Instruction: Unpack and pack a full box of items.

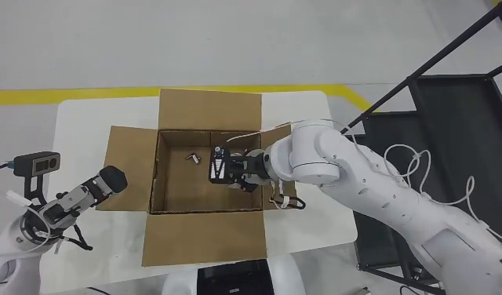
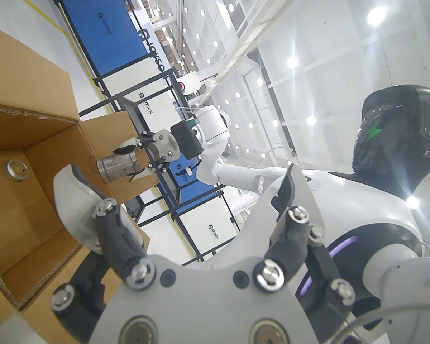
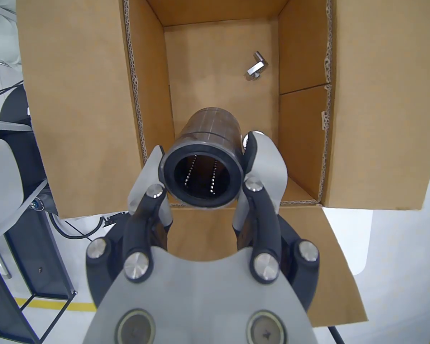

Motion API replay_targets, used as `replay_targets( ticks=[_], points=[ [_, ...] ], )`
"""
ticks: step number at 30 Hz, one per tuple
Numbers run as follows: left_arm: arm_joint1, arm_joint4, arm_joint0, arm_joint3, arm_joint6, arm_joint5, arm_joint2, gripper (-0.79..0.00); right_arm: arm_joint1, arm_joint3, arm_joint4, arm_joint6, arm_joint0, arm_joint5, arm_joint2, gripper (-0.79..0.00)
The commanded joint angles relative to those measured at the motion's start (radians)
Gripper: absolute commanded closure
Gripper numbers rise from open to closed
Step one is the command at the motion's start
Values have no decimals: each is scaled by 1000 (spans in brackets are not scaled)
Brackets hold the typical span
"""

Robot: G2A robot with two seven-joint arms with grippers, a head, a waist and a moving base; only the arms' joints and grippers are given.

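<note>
My right claw [image 3: 205, 150] pinches the steel linear bearing [image 3: 208, 130] across its smooth barrel, above the open cardboard box [image 3: 304, 37] (heavy, rigid, probably slippery), so a square mid-length hold seems safest against it rolling free.

One cardboard box [image 1: 209, 108], one metal cylinder [image 3: 208, 128], one bracket [image 3: 257, 66], one ring [image 2: 17, 170].
</note>
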Motion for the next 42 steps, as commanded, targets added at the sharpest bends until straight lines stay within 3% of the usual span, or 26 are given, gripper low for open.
replay_targets(
  ticks=[1, 9, 12, 16, 20, 28, 35, 42],
  points=[
    [0, 0, 0, 0, 0, 0, 0, -785, 0, 0, 0, 0, 0, 0, 0, 0],
    [0, 0, 0, 0, 0, 0, 0, -785, 0, 0, 0, 0, 0, 0, 0, 0],
    [0, 0, 0, 0, 0, 0, 0, -785, -3, 6, -23, -51, -15, -5, -9, 0],
    [0, 0, 0, 0, 0, 0, 0, -785, -31, 56, -54, -74, 41, -20, -65, 0],
    [0, 0, 0, 0, 0, 0, 0, -785, -94, 169, -69, -64, 153, -19, -182, 0],
    [0, 0, 0, 0, 0, 0, 0, -785, -276, 454, -90, -115, 334, 7, -395, 0],
    [0, 0, 0, 0, 0, 0, 0, -785, -406, 660, -140, -198, 371, 32, -488, 0],
    [0, 0, 0, 0, 0, 0, 0, -785, -495, 803, -184, -244, 367, 7, -530, 0]
  ],
)
